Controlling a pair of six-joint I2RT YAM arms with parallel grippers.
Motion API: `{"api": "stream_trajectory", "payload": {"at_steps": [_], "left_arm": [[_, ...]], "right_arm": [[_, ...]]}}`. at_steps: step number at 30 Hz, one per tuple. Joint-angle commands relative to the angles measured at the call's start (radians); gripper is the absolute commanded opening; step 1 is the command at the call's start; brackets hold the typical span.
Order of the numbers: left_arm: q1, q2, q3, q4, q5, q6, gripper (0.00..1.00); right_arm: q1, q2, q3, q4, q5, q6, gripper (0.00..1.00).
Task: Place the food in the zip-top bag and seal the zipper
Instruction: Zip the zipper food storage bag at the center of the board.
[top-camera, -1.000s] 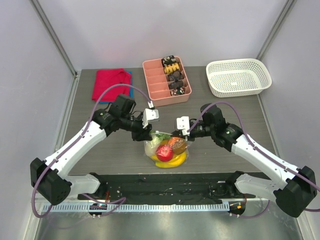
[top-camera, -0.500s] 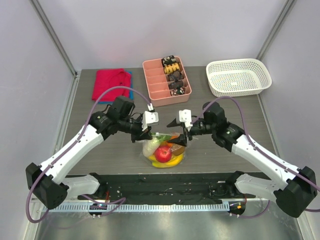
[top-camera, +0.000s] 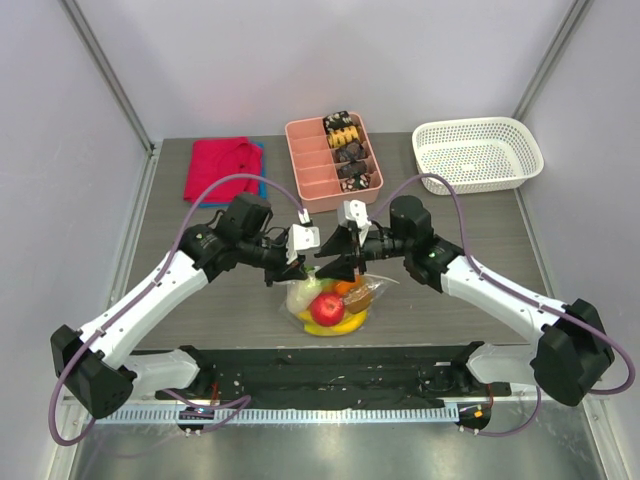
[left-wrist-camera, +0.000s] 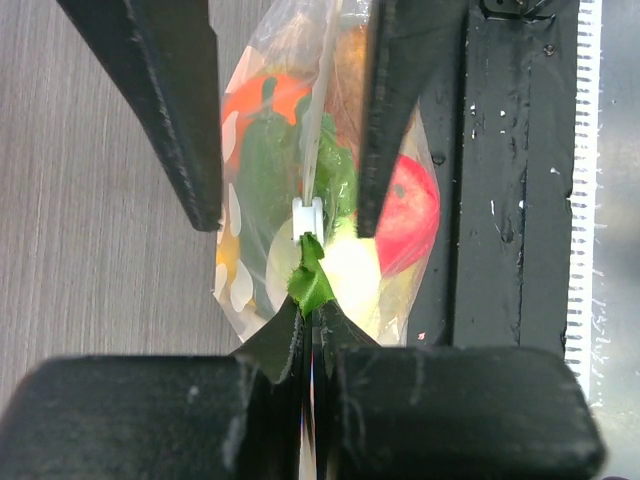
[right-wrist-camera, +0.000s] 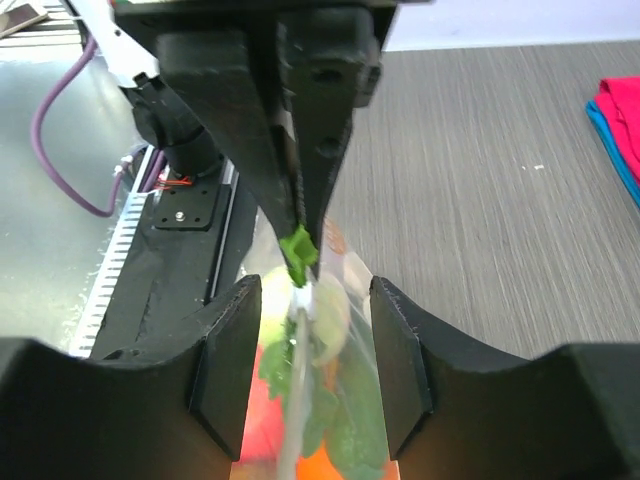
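The zip-top bag (top-camera: 358, 297) stands near the table's front edge. It holds the food: a red apple (top-camera: 327, 310), yellow bananas (top-camera: 338, 327), an orange piece (left-wrist-camera: 262, 95) and green leaves. My left gripper (left-wrist-camera: 310, 318) is shut on a green tab (left-wrist-camera: 311, 280) at the end of the zipper (right-wrist-camera: 291, 410). A white slider (left-wrist-camera: 307, 218) sits right beside that tab. My right gripper (right-wrist-camera: 315, 370) is open, with one finger on each side of the zipper edge near the slider and not touching it. In the top view the left gripper (top-camera: 300, 272) and the right gripper (top-camera: 338, 268) almost meet above the bag.
A pink divided tray (top-camera: 312, 178) with dark snacks stands behind the bag. A white mesh basket (top-camera: 477, 153) is at the back right and a red cloth (top-camera: 222, 168) at the back left. A black mat (top-camera: 330, 372) runs along the near edge.
My right gripper let go of the bag's top, opened, and slid left along the zipper toward the left gripper. The left gripper closed on the green tab.
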Motion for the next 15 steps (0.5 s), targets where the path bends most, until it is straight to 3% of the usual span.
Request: {"api": "stream_trajectory", "payload": {"at_steps": [1,7,9,12,15], "left_arm": [[-0.004,-0.03,0.03,0.058,0.013,0.009,0.0],[-0.002,-0.033,0.036,0.06,0.011,0.009,0.0],[-0.002,-0.033,0.035,0.058,0.011,0.012,0.0],[-0.004,-0.043,0.027,0.049,0.007,0.02,0.0],[-0.002,-0.054,0.012,0.046,-0.002,0.031,0.0]], "right_arm": [[0.021,-0.024,0.058,0.019,-0.023,-0.031,0.52],[0.056,0.006,0.103,-0.166,0.057,-0.195,0.38],[0.058,0.0,0.104,-0.188,0.092,-0.226,0.19],[0.056,-0.037,0.107,-0.258,0.144,-0.268,0.02],[0.049,-0.076,0.101,-0.321,0.186,-0.319,0.01]]}}
